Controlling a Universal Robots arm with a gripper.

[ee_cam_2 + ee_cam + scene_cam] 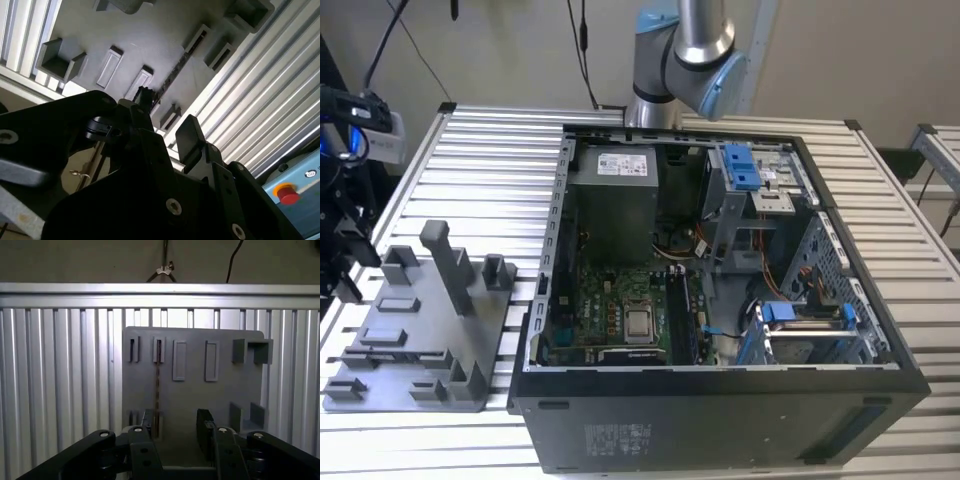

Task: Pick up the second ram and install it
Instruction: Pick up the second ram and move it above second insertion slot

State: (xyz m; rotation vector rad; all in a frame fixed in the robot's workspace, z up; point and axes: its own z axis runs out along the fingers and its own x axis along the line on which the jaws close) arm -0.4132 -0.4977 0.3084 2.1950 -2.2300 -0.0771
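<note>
The second ram [158, 385] shows edge-on in both wrist views, a very thin dark strip with a brownish tint. In the second wrist view its upper edge [174, 71] looks notched and uneven. It stands on its long edge in the grey holder tray [220, 400], with each end seated in a narrow upright slot. Its flat faces are turned sideways, so no chips or label can be made out. Its long axis runs straight across the tray, parallel to the slats of the ribbed metal table [60, 365]. One end points at the table's far edge rail and the other at the gripper [175, 415]. The jaws are spread apart and hold nothing. The ram's near end lies between the two black fingers [204, 422] but close beside one of them rather than centred, and whether it touches that finger cannot be told. The second wrist view shows the same arrangement — gripper [167, 107] over the tray [150, 40], with the strip leading away from the gap. In the exterior view the tray [420, 340] sits on the table [480, 170] at the exterior view's left, just beside the open computer case [720, 410]. The green motherboard [620, 300] lies inside the case, and the arm [690, 40] rises behind it.
</note>
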